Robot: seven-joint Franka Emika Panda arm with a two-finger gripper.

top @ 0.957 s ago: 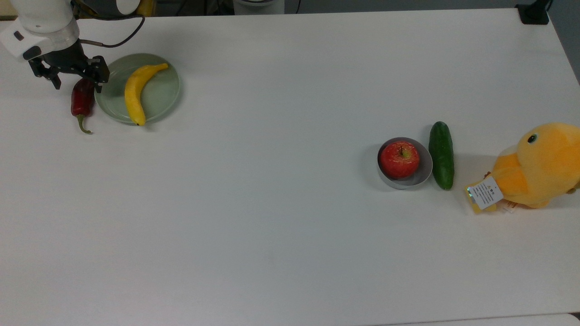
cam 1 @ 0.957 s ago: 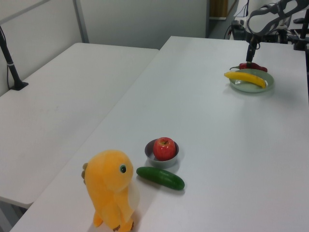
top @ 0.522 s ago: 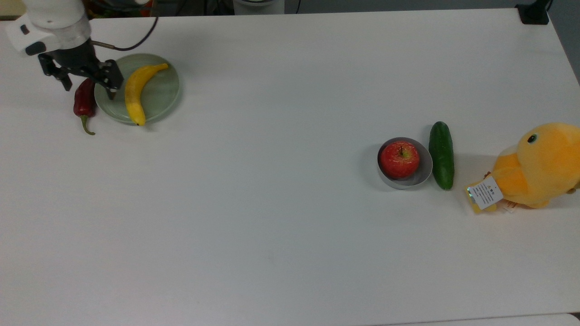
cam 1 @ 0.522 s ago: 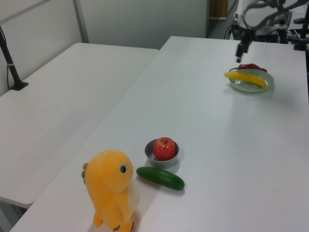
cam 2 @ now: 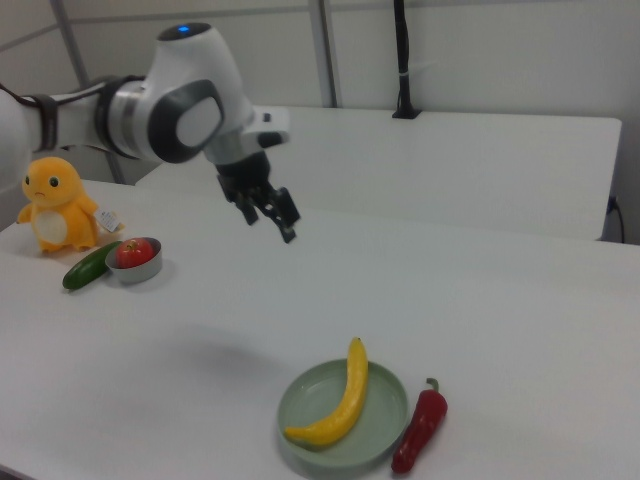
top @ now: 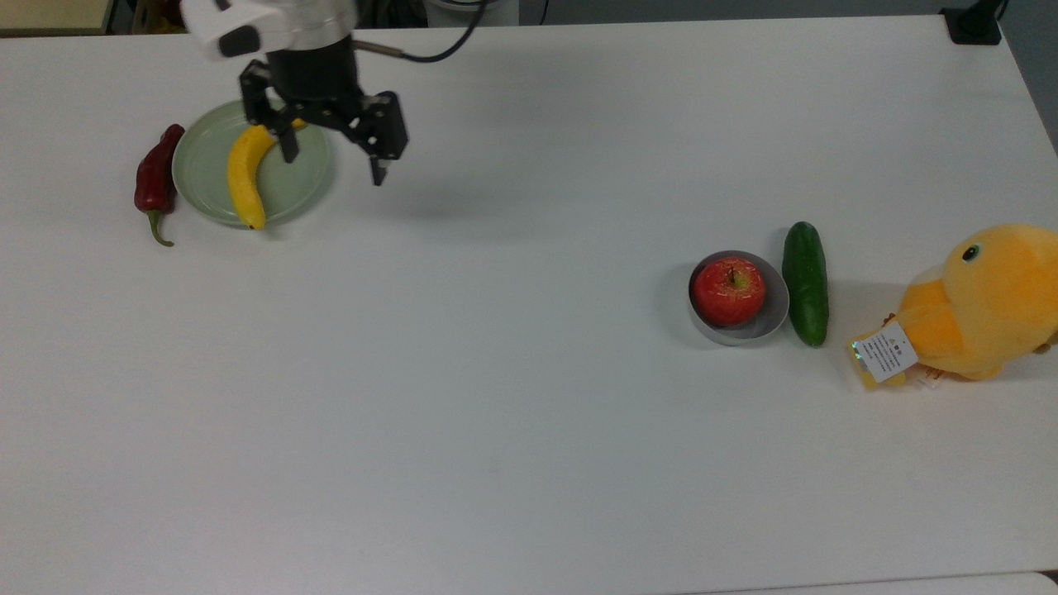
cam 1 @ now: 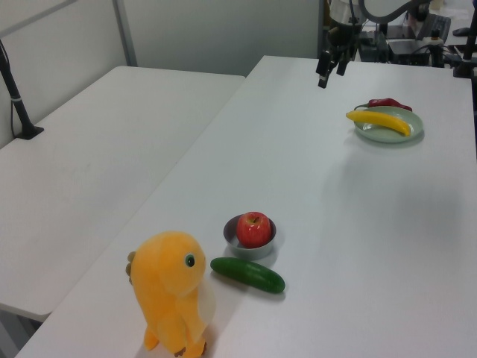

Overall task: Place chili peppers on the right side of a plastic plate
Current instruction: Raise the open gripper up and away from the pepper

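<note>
a white table (top: pixel 529 397) carries a few things set in two groups. in the top view, a dark-red chili (top: pixel 154 180) lies flat on the table just off the top view's left edge of a pale green plate (top: pixel 202 178), its body close against the rim and its thin green stem curling toward the bottom of the top view. a yellow banana (top: pixel 245 169) lies across the plate, one tip poking past the near rim. in the right view the same chili (cam 2: pixel 421 429) lies on the right view's right of the plate (cam 2: pixel 385 410), beside the rim, with the banana (cam 2: pixel 338 403) inside the plate. in the left view the chili (cam 1: pixel 387 103) shows behind the plate (cam 1: pixel 412 127) and banana (cam 1: pixel 378 121). the robot's black pincer (top: pixel 335 165) hangs in the air above the table, over the top view's right edge of the plate; its two fingers are spread apart and hold nothing. in the right view the pincer (cam 2: pixel 268 222) hangs well above the table, away from the plate, below a white arm (cam 2: pixel 180 105). in the left view the pincer (cam 1: pixel 329 74) hangs to the left view's left of the plate. well apart from these, a red apple (top: pixel 728 291) sits in a small grey bowl (top: pixel 777 318), a dark green cucumber (top: pixel 806 283) lies just beside the bowl, and a yellow plush duck (top: pixel 984 304) with a paper tag stands near the cucumber.
</note>
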